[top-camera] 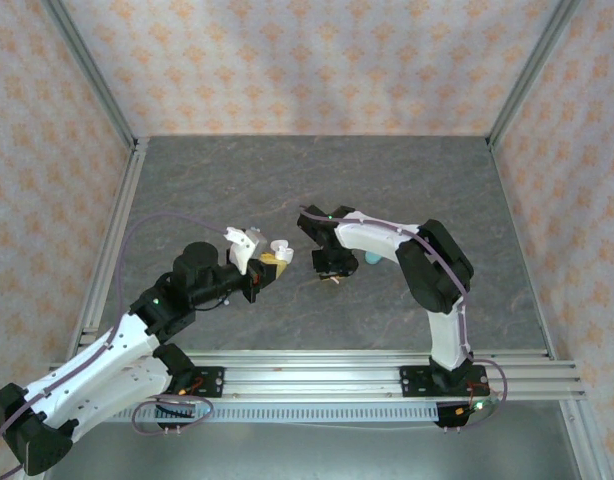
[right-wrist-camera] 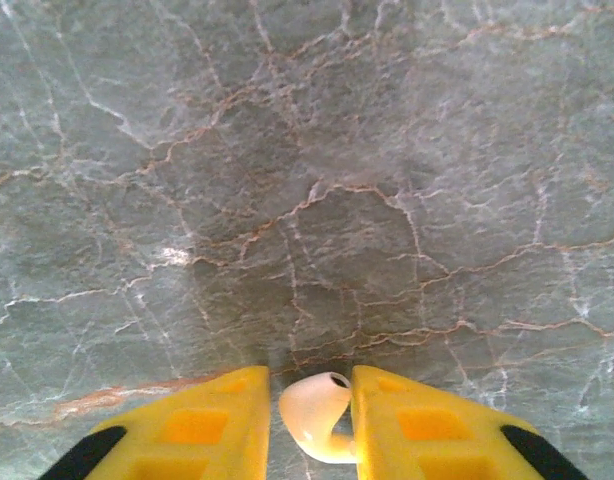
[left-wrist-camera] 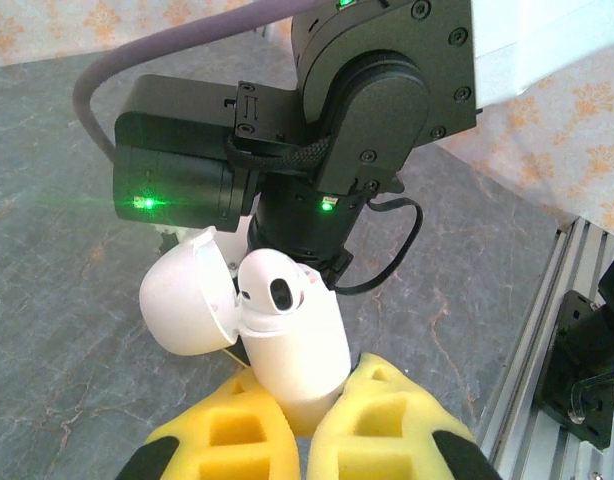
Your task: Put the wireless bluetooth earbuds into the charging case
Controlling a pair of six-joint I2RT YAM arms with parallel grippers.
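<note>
A grey marbled tabletop (right-wrist-camera: 307,180) with rust-coloured veins lay below. At bottom centre, a white earbud (right-wrist-camera: 309,418) sat between the right gripper's (right-wrist-camera: 309,385) yellow fingers (right-wrist-camera: 202,425), touching the finger at frame right, with a thin gap at frame left.

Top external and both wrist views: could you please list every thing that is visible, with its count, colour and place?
charging case: one, white, lid open, clamped between yellow pads
white earbuds: two; one sits in the open case, the other is between the right tool's pads
teal thing: one, small, on the table beside the right arm; too small to name
table: one, grey marbled, under everything
walls: three, peach patterned, around the table
rail: one, silver, near edge, carrying both arm bases
left tool: one, yellow pads, shut on the charging case
right tool: one, yellow pads, around the loose earbud; firm grip not certain
</note>
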